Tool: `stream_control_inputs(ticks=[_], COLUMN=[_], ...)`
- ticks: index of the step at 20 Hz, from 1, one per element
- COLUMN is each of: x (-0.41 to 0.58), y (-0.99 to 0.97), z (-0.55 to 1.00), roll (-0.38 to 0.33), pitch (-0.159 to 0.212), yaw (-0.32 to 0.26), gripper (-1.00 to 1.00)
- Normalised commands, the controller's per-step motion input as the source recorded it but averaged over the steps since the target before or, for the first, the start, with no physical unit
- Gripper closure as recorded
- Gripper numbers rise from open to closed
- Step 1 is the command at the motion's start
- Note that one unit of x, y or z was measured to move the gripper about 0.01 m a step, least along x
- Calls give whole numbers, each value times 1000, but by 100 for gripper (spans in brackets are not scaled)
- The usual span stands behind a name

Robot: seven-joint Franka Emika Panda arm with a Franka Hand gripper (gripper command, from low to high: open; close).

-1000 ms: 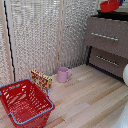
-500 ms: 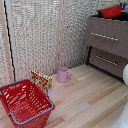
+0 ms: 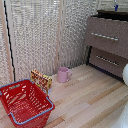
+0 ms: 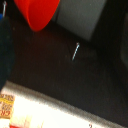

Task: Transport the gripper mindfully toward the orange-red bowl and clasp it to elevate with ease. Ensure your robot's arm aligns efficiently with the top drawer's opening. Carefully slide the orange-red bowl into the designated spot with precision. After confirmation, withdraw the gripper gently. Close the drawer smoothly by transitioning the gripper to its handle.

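In the wrist view the orange-red bowl (image 4: 40, 12) fills the corner over a black surface, cut off by the frame edge. A dark, blue-tipped finger (image 4: 5, 47) stands right beside it; whether it grips the bowl does not show. The bowl is not visible in the exterior view, where only a small blue fingertip (image 3: 116, 7) shows above the cabinet's dark top. The top drawer (image 3: 100, 27) is the lighter grey-brown front with its silver handle (image 3: 105, 36). A white rounded part of the robot's arm (image 3: 125, 75) shows at the exterior view's right edge.
A darker drawer front (image 3: 107, 61) sits below the top drawer. On the wooden floor stand a pink mug (image 3: 63, 74), a yellow-red box (image 3: 41, 79) and a big red wire basket (image 3: 25, 102). A small silver pin (image 4: 76, 51) lies on the black surface.
The red patch seen earlier on the cabinet top no longer shows in the exterior view. The mug, box and basket have not moved.
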Motion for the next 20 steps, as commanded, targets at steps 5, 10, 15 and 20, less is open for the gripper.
stream_control_inputs(ticks=[5, 10, 15, 20], x=[-33, -17, 0, 0], y=[455, 121, -3, 0], z=[39, 53, -17, -31], roll=[-52, -89, -146, -211], pitch=[50, 76, 45, 37], yaw=[146, 257, 318, 276], gripper=[-100, -100, -100, -100])
